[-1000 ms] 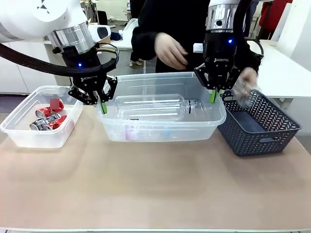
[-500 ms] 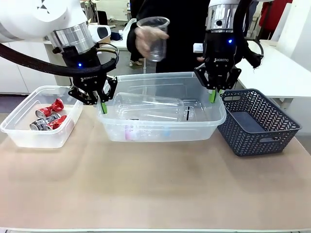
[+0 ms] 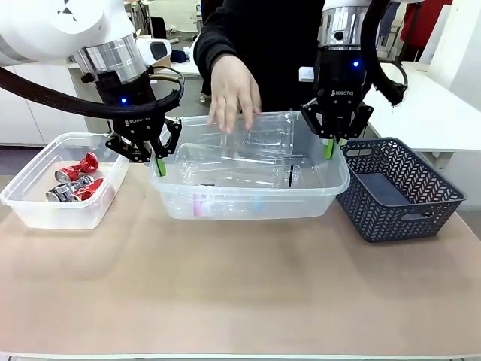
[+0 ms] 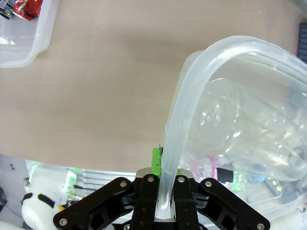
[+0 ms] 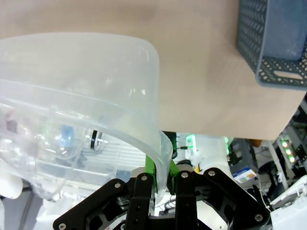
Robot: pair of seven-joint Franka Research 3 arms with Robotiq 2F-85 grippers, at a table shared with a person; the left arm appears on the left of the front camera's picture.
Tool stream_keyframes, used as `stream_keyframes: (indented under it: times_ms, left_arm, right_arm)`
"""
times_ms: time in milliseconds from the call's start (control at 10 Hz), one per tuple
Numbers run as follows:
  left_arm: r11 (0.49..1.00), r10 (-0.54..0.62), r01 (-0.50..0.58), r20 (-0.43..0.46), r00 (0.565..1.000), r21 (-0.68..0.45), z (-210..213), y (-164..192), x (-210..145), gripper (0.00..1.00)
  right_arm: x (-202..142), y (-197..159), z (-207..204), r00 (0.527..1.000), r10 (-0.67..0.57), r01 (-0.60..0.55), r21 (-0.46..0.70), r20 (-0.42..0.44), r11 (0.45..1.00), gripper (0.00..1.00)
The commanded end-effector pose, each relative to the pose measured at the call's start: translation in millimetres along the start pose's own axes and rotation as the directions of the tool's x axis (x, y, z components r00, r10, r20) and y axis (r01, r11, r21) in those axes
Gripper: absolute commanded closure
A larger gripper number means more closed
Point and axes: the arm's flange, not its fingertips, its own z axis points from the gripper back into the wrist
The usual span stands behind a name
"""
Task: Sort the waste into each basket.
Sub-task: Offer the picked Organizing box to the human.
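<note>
Your left gripper (image 3: 159, 167) pinches the big tub's (image 3: 248, 207) left rim; your right gripper (image 3: 329, 148) pinches its right rim. "ROBOTIQ" reads on both. Bottles (image 3: 233, 167) lie inside the tub, a person's hand (image 3: 234, 94) over them. Cans (image 3: 75, 183) sit in the small tub (image 3: 45, 214) left of it; grey basket (image 3: 398, 199) right.

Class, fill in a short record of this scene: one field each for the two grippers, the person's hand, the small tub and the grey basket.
left gripper: shut on big tub rim
right gripper: shut on same tub's opposite rim
person's hand: open and empty over big tub, above the bottles
small tub: holds red cans
grey basket: nothing visible inside
</note>
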Motion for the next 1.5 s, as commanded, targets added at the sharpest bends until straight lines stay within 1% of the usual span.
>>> stream_keyframes:
  times_ms: [0,1300,1400]
  left_arm:
    - [1.0,0.029,-0.03,0.022,0.999,0.009,1.5,2.3,4.3,0.96]
    - [1.0,0.029,-0.03,0.022,0.999,0.009,1.5,2.3,4.3,0.96]
    - [1.0,0.0,0.0,0.0,1.0,0.0,0.0,0.0,0.0,0.96]
  right_arm:
    - [-4.3,2.5,3.5,1.0,0.029,-0.029,0.002,-0.001,1.0,0.94]
    - [-4.3,2.5,3.5,1.0,0.029,-0.029,0.002,-0.001,1.0,0.94]
    - [0.0,0.0,0.0,1.0,0.0,0.0,0.0,0.0,1.0,0.94]
